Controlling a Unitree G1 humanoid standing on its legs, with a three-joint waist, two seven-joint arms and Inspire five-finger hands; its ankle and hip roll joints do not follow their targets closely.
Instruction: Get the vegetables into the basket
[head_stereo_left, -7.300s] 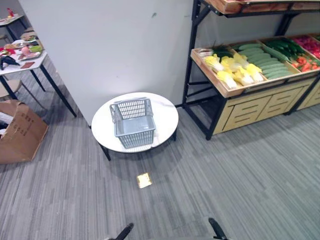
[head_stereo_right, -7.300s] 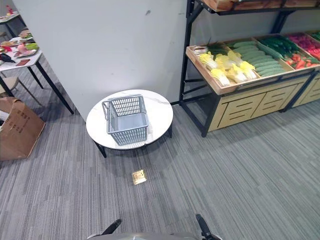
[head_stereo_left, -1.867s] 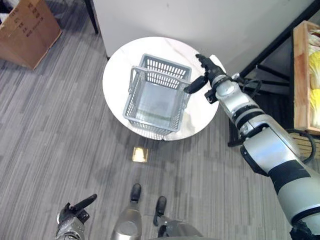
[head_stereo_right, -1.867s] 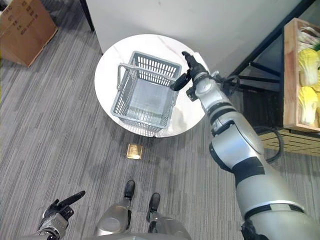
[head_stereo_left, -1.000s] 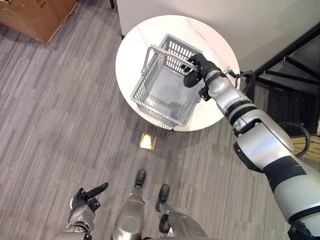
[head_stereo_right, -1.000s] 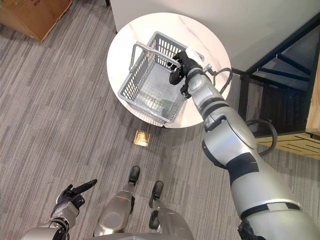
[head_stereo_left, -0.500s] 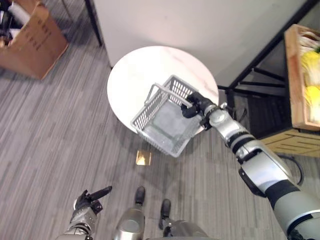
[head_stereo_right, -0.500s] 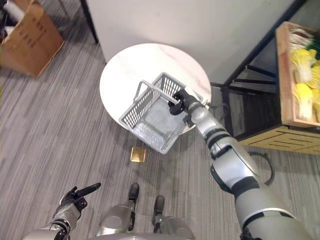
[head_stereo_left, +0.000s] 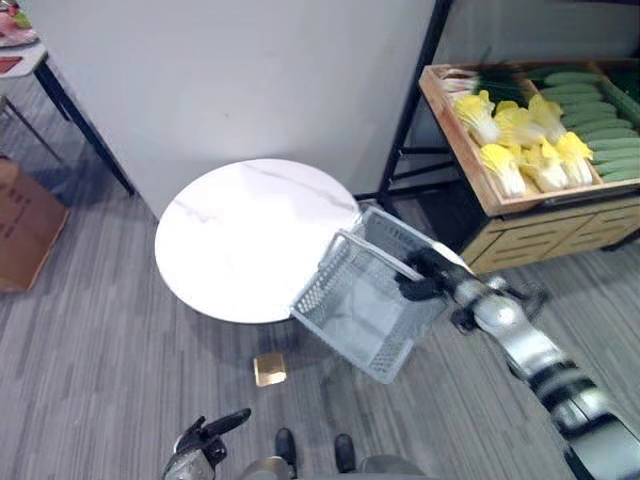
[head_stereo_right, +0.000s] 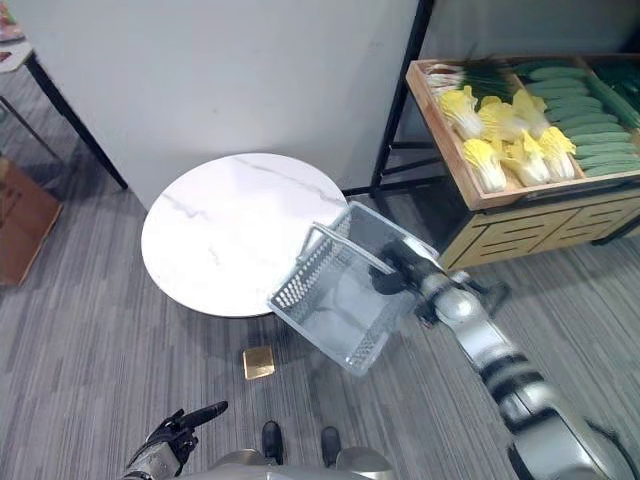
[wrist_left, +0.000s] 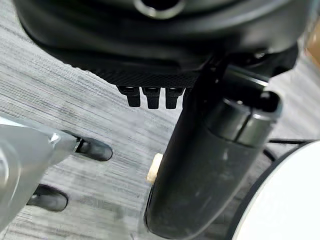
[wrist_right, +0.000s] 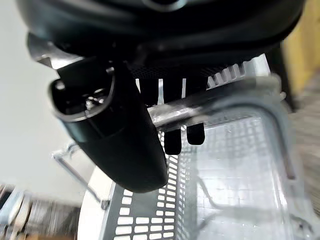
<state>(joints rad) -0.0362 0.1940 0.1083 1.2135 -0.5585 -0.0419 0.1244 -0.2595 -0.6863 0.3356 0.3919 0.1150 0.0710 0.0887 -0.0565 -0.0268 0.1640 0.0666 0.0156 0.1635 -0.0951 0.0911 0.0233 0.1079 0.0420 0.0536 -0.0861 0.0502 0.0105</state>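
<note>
Right hand (head_stereo_left: 420, 281) gripping the grey basket (head_stereo_right: 340, 300) by a metal handle (wrist_right: 200, 107) — fingers curled over the bar, thumb (wrist_right: 117, 135) alongside, as seen in the right wrist view. Hanging tilted in the air, off the round white table (head_stereo_left: 240, 235), just past its right edge and above the grey carpet (head_stereo_right: 120, 360). Holding nothing inside; mesh bottom bare. Second handle (head_stereo_left: 375, 250) lying across the rim on the side away from the hand.

Vegetables sitting in the wooden bins of the rack (head_stereo_right: 500, 205) on the right, well apart from the basket: yellow cabbages (head_stereo_left: 520, 145) in the near bin, green cucumbers (head_stereo_right: 590, 125) in the next one along.

Left hand (head_stereo_right: 175, 435) hanging low at the bottom left, over the carpet, gripping nothing — thumb pointing straight out, the fingers spread open, fingertips (wrist_left: 150, 97) showing in the left wrist view.

Lying on the floor just in front of the table, a small yellowish square (head_stereo_left: 267, 369). Standing at the far left, a brown cardboard box (head_stereo_left: 25, 235) and the dark legs of another table (head_stereo_right: 70, 115).
</note>
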